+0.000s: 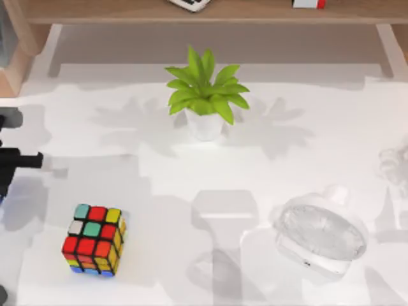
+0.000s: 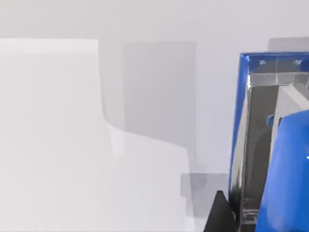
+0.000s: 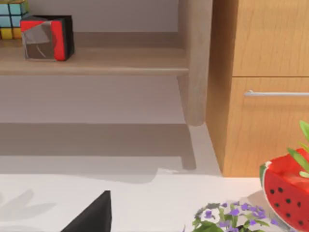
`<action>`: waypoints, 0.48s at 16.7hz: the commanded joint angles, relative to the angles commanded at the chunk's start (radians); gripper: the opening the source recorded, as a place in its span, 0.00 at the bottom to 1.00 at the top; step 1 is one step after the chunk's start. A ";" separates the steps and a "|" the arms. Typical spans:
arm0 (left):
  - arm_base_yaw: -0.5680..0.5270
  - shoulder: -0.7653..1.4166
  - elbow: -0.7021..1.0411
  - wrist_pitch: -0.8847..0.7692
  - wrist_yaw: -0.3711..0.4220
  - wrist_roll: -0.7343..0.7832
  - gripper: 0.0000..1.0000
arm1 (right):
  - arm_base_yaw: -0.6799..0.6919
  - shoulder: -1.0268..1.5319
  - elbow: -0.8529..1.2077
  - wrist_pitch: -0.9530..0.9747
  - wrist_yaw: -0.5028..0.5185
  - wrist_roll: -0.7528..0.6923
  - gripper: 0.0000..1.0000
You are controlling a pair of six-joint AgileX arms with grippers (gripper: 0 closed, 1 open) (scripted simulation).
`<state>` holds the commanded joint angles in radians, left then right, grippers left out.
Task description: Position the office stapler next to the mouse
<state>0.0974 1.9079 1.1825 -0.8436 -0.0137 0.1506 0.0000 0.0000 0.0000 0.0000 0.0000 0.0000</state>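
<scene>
The office stapler (image 2: 273, 145), bright blue with a shiny metal inside, shows very close in the left wrist view, right beside a dark part of my left gripper (image 2: 219, 217). In the top view my left gripper (image 1: 19, 160) sits at the table's far left edge, above the puzzle cube. Whether it grips the stapler cannot be told. A pale white thing with a round dial lies at the table's front right. A dark part of my right gripper (image 3: 91, 217) shows in the right wrist view, facing a shelf.
A multicoloured puzzle cube (image 1: 94, 240) stands at the front left. A green plant in a white pot (image 1: 205, 95) is at the back centre. A wooden shelf (image 3: 96, 60) holds a red-and-black box (image 3: 46, 37); beside it stands a wooden cabinet (image 3: 265, 87).
</scene>
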 joint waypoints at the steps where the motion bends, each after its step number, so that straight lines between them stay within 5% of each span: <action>1: 0.000 0.000 0.000 0.000 0.000 0.000 0.15 | 0.000 0.000 0.000 0.000 0.000 0.000 1.00; 8: 0.000 0.000 0.000 0.000 0.000 0.000 0.68 | 0.000 0.000 0.000 0.000 0.000 0.000 1.00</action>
<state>0.0974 1.9079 1.1825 -0.8436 -0.0137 0.1506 0.0000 0.0000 0.0000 0.0000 0.0000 0.0000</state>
